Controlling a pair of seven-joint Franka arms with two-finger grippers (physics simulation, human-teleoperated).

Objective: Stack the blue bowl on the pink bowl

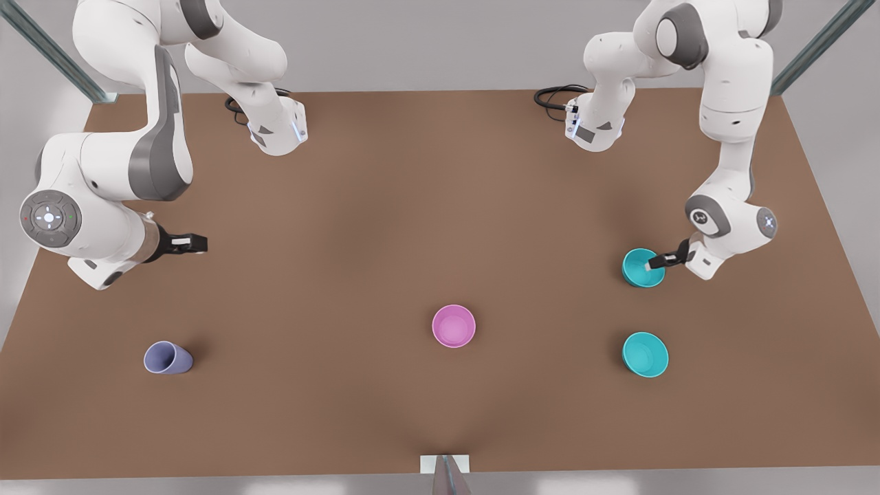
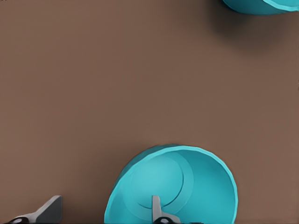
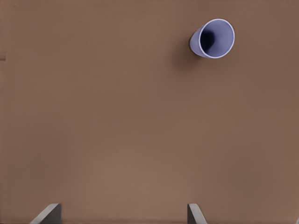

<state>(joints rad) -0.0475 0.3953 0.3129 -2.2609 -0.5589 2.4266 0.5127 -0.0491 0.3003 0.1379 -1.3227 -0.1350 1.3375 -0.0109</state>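
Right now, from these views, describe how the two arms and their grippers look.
Both arms have glossy white shells with dark grey joint sections. The right gripper has black fingers; its arm carries a round grey end cap with small lights. The left gripper is dark with pale fingertips, below a grey joint disc bearing a small mark. Black cables coil near both bases. In the wrist views the fingers look grey.

Picture edge cuts off second teal bowl (image 2: 254, 5).
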